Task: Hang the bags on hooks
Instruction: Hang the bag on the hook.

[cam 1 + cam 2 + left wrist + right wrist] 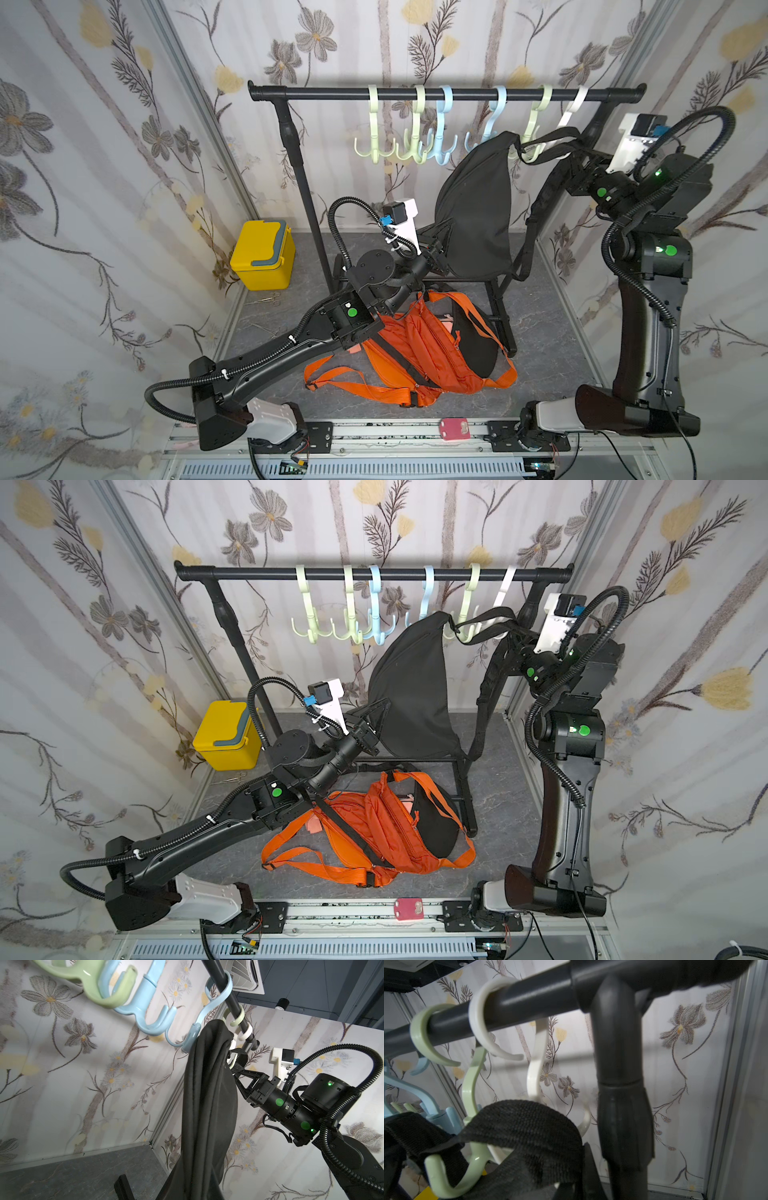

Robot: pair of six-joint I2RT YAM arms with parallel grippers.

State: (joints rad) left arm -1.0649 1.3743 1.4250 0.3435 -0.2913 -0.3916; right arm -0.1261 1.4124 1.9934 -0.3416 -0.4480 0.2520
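The black bag [473,208] [411,688] [207,1105] hangs stretched under the black rail [415,93]. My left gripper [446,232] [382,708] is shut on the bag's lower edge. One of its fingers [122,1186] shows beside the fabric. My right gripper [577,160] [517,640] [239,1073] is shut on the bag's woven strap [544,139] [519,1126], close to the rack's right post. The strap runs across the lower curve of a pale green hook [536,124] [471,1084], and a prong tip rises in front of it. A white hook [575,108] [535,1064] hangs just behind.
Two more green hooks [374,124] and two blue hooks [444,124] hang along the rail. An orange bag [415,349] lies on the floor under my left arm. A yellow box [264,255] stands by the rack's left post [303,187]. Patterned walls close in on both sides.
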